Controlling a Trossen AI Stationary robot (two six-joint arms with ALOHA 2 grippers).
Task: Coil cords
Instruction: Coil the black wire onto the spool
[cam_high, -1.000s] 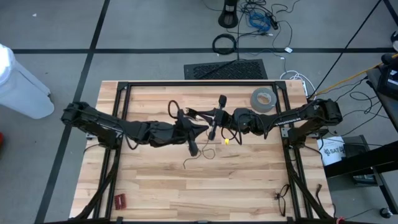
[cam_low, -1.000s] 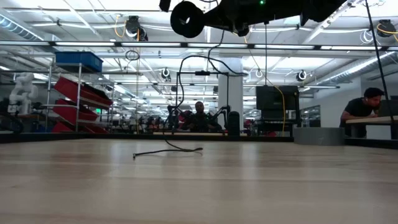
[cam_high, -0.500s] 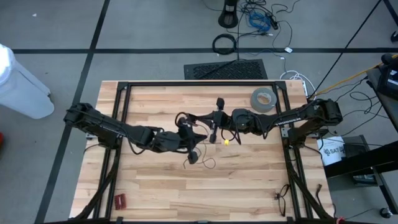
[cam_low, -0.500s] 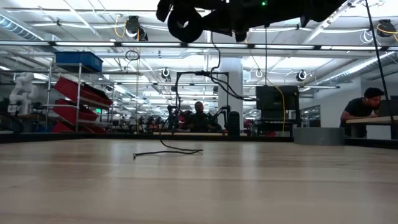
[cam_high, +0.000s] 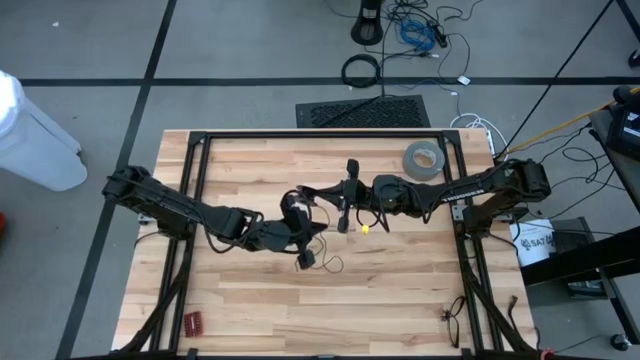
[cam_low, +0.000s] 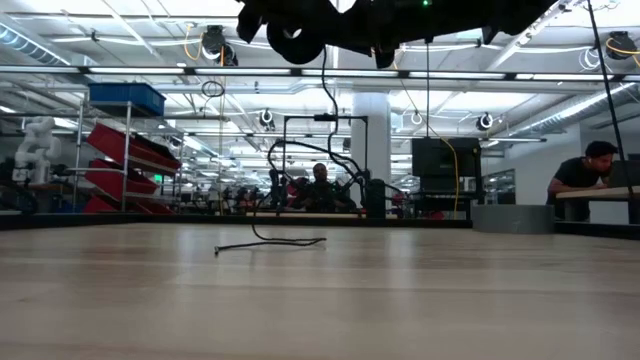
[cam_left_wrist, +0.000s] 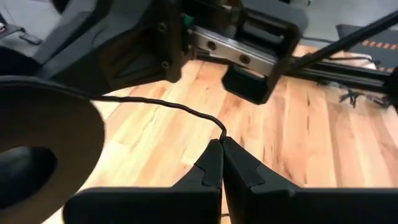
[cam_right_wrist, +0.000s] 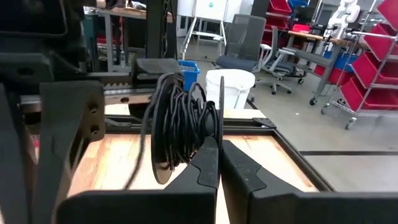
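Note:
The thin black wire (cam_left_wrist: 161, 104) is partly wound on a black spool (cam_right_wrist: 180, 130). My right gripper (cam_high: 352, 194) holds the spool above the middle of the table. My left gripper (cam_high: 312, 212) is beside the spool on its left and is shut on the wire. From there the wire hangs in slack loops (cam_low: 300, 160). Its free end (cam_low: 270, 243) lies on the table, and also shows in the high view (cam_high: 322, 262). I see no bluish-green spot on the wire. My left gripper pinches a single strand of the wire (cam_left_wrist: 222, 135) between its two fingertips, a short way from the spool. The strand runs from the fingertips back to the spool's disc (cam_left_wrist: 43, 137), clear of the table. My right gripper is shut on the spool's flange (cam_right_wrist: 221, 118), with the fingers level and coming from the table's right side. The spool is lifted clear of the table and stands on edge, with the wound wire beside the fingers.
A grey tape roll (cam_high: 422, 158) lies at the far right of the table. A small yellow piece (cam_high: 364, 227) hangs on the right arm's cable. A red item (cam_high: 192, 322) lies near the front left corner and a small black item (cam_high: 447, 318) near the front right.
My left gripper has drawn back from the spool toward the table's left and near edge, still shut on the wire. The slack loops hanging below the grippers have changed shape. The wire's end has stayed on the table.

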